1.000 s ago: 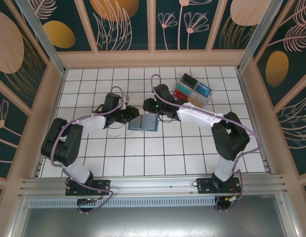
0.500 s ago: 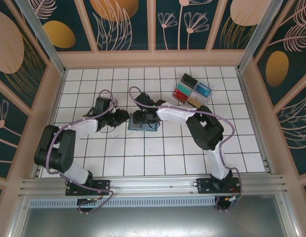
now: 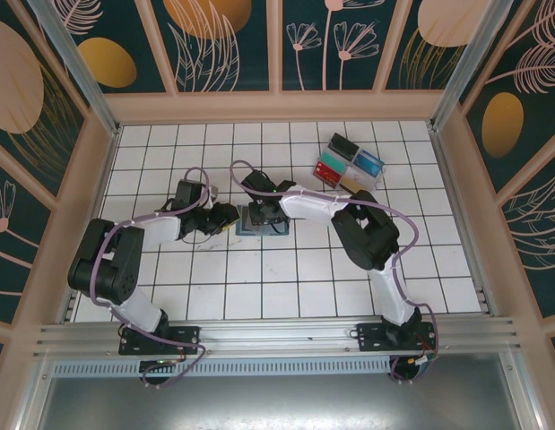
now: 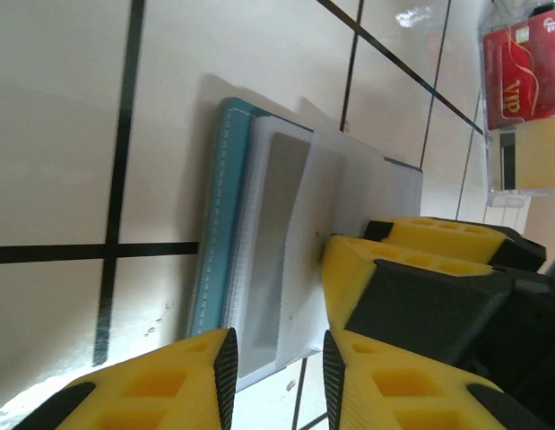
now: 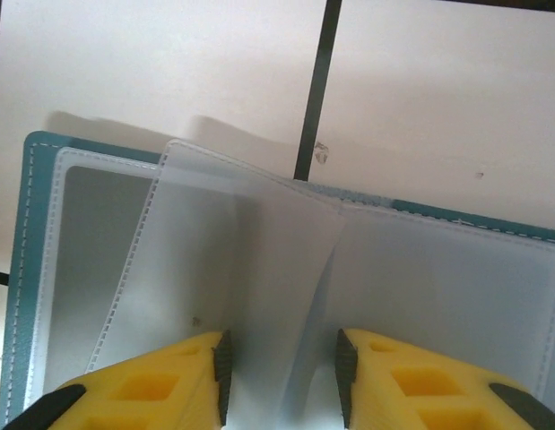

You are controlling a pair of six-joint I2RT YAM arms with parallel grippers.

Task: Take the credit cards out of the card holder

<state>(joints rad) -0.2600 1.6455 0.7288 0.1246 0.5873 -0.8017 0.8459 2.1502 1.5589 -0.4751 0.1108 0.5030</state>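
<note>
The teal card holder (image 3: 279, 227) lies open on the white tiles at mid table. Its teal stitched edge (image 4: 219, 206) and clear sleeves (image 5: 259, 260) show close up. The sleeves look pale and translucent, and no credit cards show in them. My right gripper (image 3: 262, 219) is down on the holder, its jaws (image 5: 281, 381) open a little with a raised sleeve leaf standing between them. My left gripper (image 3: 229, 216) is at the holder's left edge, jaws (image 4: 277, 376) open, the holder's near corner in the gap. The right gripper's yellow fingers (image 4: 349, 269) rest on the sleeves.
A clear tray (image 3: 351, 163) with coloured compartments stands at the back right; a red lettered card (image 4: 524, 76) lies in it. Wooden walls fence the tiled floor (image 3: 259, 296). Both arms reach inward from the near edge.
The right arm swung left and came down onto the holder, which now lies flatter. The left gripper drew back a little, then edged to the holder's left side again.
</note>
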